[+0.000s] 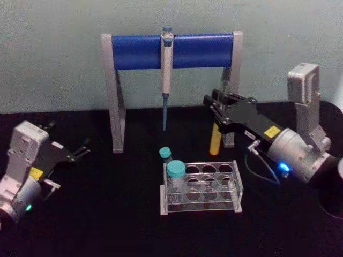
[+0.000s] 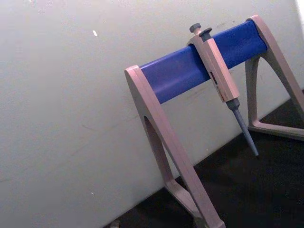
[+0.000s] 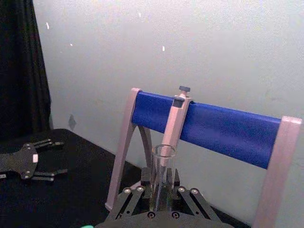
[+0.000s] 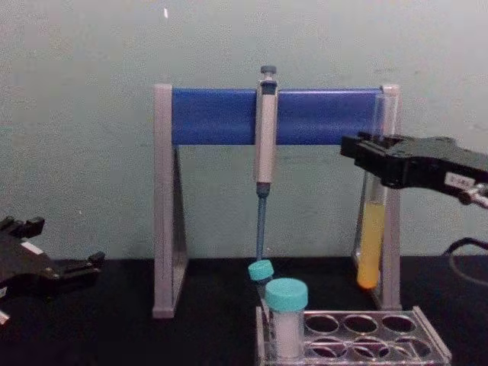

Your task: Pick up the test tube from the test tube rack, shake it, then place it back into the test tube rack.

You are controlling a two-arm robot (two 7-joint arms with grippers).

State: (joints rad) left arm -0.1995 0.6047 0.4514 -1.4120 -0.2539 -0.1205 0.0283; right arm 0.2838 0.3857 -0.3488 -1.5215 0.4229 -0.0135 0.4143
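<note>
Right hand (image 1: 216, 107) is clamped on the test tube (image 1: 215, 140), gripping it high up. The tube hangs upright with its yellow liquid pooled at the round bottom, well clear of the bench (image 1: 107, 219). It sits up behind the test tube rack (image 1: 238, 186), close by the right leg of the stand (image 1: 198, 51). Here's the line that matters: the rack lies below the tube and nearer the robot, and the tube's long axis is vertical, matching the open holes. Looks ready for the shake, then a straight drop. Watch the teal-capped vial (image 1: 176, 170) at the rack's left end, a second teal cap (image 1: 165, 153) just behind it, and the pipette (image 1: 166, 80) hanging to the tube's left. Left hand (image 1: 81, 150) rests far left, fingers spread, empty.
</note>
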